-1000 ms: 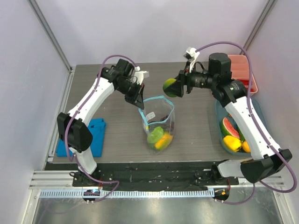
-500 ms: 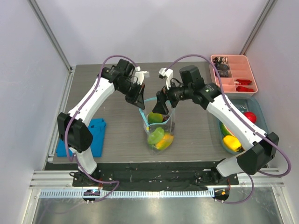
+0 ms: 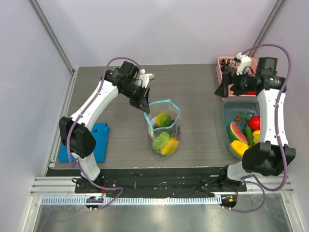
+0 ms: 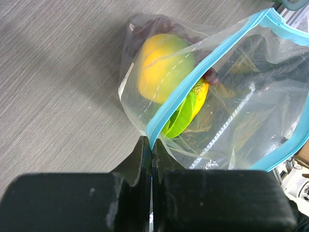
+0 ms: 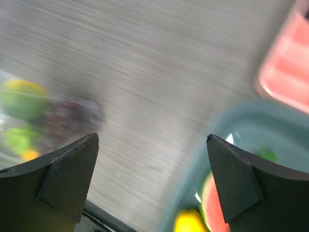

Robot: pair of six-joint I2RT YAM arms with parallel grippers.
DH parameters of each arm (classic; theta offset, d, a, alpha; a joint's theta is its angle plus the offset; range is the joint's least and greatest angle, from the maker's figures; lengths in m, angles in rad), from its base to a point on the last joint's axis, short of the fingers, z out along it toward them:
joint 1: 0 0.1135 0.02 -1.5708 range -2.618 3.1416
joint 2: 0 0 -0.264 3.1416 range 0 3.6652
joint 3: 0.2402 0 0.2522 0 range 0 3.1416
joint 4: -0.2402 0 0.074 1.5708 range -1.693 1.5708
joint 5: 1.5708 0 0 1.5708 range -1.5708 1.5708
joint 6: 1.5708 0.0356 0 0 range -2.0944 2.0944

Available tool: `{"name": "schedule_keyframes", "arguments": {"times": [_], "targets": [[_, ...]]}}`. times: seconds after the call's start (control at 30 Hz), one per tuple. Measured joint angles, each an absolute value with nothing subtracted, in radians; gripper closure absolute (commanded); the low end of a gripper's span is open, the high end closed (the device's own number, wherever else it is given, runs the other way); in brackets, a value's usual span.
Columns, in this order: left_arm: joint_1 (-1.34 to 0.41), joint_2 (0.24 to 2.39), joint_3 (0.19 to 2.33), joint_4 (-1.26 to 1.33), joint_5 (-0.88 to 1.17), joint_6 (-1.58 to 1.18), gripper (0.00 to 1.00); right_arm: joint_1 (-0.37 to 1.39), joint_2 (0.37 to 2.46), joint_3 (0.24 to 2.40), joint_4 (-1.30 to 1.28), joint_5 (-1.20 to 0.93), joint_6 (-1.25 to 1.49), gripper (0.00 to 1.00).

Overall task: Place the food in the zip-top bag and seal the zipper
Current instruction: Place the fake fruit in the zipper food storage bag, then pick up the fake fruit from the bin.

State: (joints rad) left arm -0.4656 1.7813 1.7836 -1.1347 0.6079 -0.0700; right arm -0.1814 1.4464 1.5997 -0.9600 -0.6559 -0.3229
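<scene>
Tabletop [image 3: 203, 125], grey woodgrain, bears zip-top bag [image 3: 166, 128] between pale walls [image 3: 159, 29].

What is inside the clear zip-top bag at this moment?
Inside the zip-top bag lie a round green-yellow fruit, a light green piece and an orange-yellow piece. A dark purple bit shows between them; what lies beneath is covered.

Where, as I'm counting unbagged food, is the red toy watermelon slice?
Top view, right side: the red toy watermelon slice lies inside the teal plastic bin, next to a yellow toy fruit.
</scene>
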Motion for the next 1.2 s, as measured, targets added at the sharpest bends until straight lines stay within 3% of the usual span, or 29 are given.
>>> {"name": "schedule_keyframes", "arguments": {"times": [0.23,0.5,1.2], "targets": [[-0.466,1.781,1.784,-1.137,0.612,-0.067,1.00,-0.402,1.504,1.529,-1.101,-0.476,-0.530,0.10],[-0.466,1.781,1.784,-1.143,0.615,-0.062,1.00,-0.522,1.592,1.427,-1.131,-0.274,-0.646,0.12],[-0.466,1.805,1.809,-1.189,0.629,-0.036,1.00,-0.404,1.732,1.285,-0.892,-0.222,-0.530,0.17]]}}
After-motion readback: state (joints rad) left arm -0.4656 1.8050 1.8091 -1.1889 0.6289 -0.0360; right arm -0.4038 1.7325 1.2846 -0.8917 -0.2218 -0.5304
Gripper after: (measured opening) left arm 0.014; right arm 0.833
